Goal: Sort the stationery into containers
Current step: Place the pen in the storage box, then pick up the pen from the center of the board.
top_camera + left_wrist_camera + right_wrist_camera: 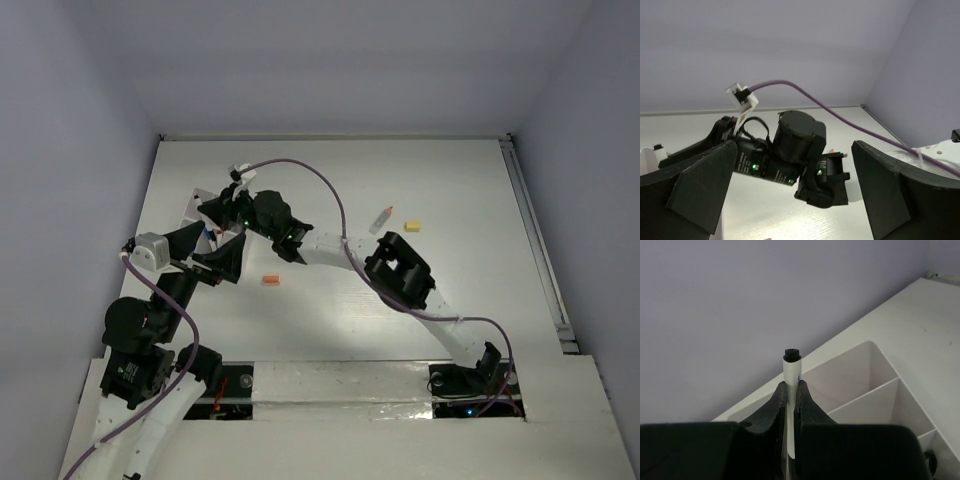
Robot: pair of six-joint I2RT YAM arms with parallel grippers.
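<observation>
**A:** Going by the white box (pixel 192 208), what's closest to us?

**B:** An orange bit (pixel 270 280) on the table (pixel 450 180), lying off the box's right side and nearer to us than the box. Just at the box's near edge hangs the left claw (pixel 208 250). Its fingers (pixel 700 185) are spread wide with nothing between them.

**A:** And the other claw?

**B:** The right claw (pixel 222 208) is over the box, reaching in from the right. It's pinched tight on a thin white pen (pixel 791 375) with a black cap, and the capped end pokes out past the fingertips (pixel 777 400). Behind the pen you can see the box's thin walls and a round-cornered compartment. Whether the pen touches the box, I can't tell.

**A:** What else is on the table?

**B:** Well to the right of the box there's a cream tube (pixel 381 218) with a reddish tip. A yellow bit (pixel 412 227) lies farther right again. A purple cable (pixel 785 82) arcs above the right arm's wrist.
</observation>
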